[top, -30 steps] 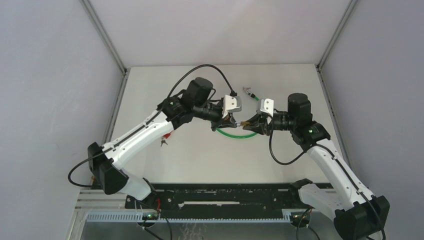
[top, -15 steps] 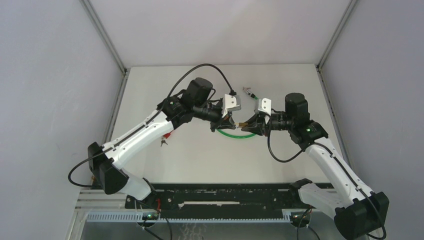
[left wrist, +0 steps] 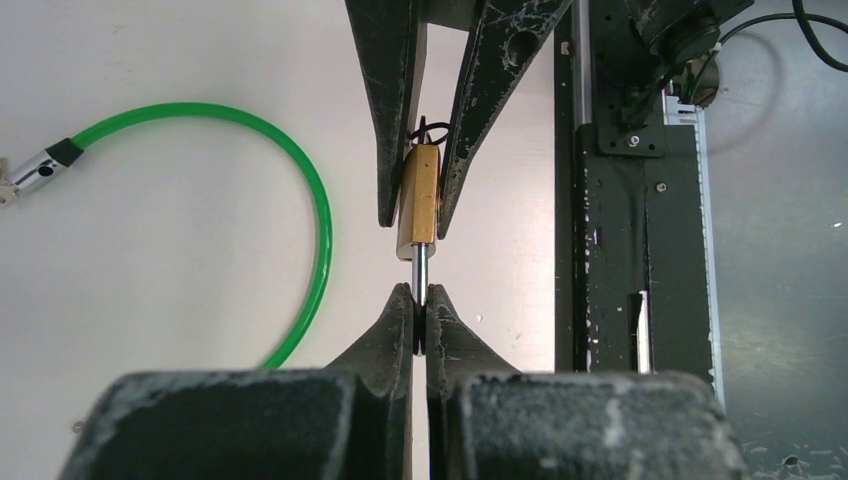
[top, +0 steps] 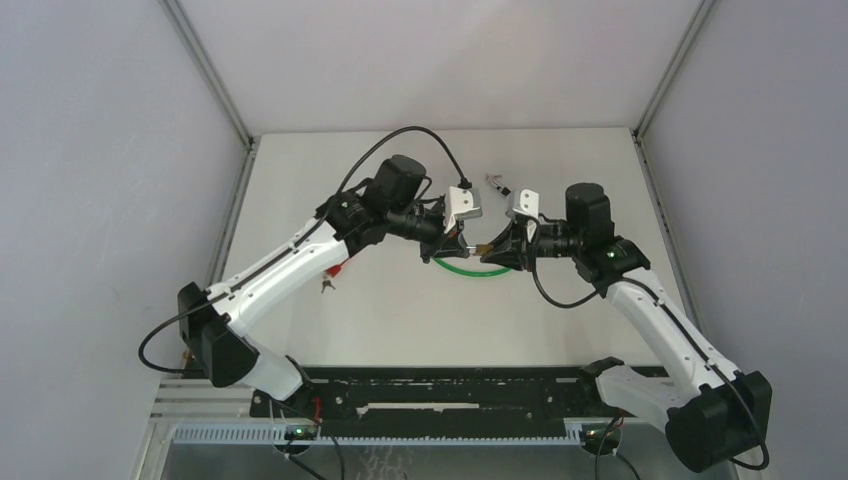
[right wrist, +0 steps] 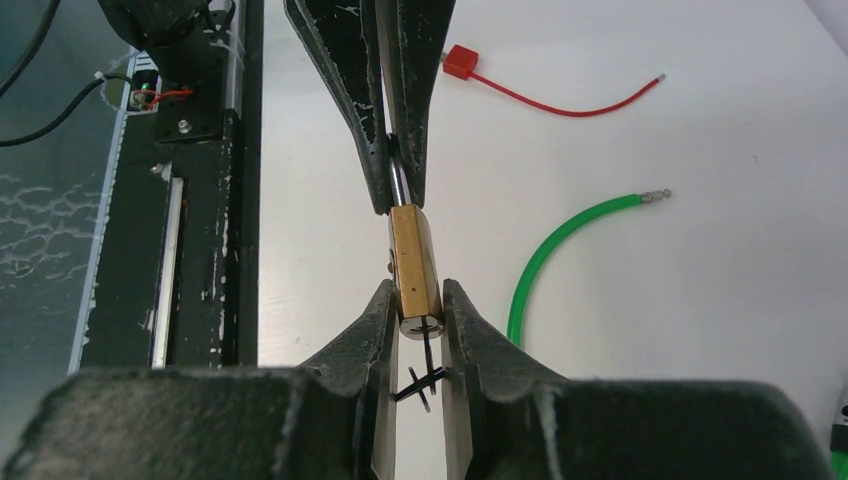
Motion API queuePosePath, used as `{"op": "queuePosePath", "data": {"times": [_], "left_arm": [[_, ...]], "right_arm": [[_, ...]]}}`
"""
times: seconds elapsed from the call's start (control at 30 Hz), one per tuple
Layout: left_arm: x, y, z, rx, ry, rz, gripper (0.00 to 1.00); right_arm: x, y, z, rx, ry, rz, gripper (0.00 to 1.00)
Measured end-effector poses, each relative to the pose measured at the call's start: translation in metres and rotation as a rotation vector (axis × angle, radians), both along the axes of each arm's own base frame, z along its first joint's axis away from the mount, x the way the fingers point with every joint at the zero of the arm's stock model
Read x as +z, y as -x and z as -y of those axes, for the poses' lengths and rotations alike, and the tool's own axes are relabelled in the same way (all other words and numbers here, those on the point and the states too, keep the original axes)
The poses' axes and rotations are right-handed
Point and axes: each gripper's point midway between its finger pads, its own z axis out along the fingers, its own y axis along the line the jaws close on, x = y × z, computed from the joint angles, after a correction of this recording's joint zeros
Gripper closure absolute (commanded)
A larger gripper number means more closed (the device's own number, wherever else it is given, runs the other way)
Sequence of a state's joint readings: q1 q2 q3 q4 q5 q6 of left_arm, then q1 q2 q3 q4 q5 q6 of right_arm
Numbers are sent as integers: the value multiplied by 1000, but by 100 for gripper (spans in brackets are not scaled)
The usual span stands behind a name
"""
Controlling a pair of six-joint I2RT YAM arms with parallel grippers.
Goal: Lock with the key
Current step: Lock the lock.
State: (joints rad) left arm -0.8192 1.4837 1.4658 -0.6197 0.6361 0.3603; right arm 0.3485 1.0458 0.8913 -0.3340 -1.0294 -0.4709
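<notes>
left gripper (left wrist: 418, 318) is pinched almost fully closed on the silver shackle (left wrist: 419, 268) of the brass padlock (left wrist: 420, 190), which is up off the table (top: 400, 310) between the two arms. right gripper (right wrist: 418, 300) clamps the lock's body in narrow jaws, with a thin black ring (right wrist: 425, 378) at that end. a green cable (left wrist: 322, 225) lies on the table beneath.

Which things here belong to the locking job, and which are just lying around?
In the job: brass padlock, clamped in right gripper; its silver stem, pinched by left gripper.
Lying about: green cable; red tie.
</notes>
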Motion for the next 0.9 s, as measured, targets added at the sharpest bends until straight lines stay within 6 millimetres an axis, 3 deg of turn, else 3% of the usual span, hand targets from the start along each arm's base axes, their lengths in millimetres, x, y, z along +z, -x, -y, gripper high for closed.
{"op": "queuePosePath", "data": {"times": [0.57, 0.9], "left_arm": [[4, 3, 6, -20, 40, -44, 100], [-5, 2, 2, 9, -12, -31, 100]], "right_arm": [[4, -1, 5, -26, 33, 134, 100], [-7, 1, -1, 42, 17, 69, 100]]}}
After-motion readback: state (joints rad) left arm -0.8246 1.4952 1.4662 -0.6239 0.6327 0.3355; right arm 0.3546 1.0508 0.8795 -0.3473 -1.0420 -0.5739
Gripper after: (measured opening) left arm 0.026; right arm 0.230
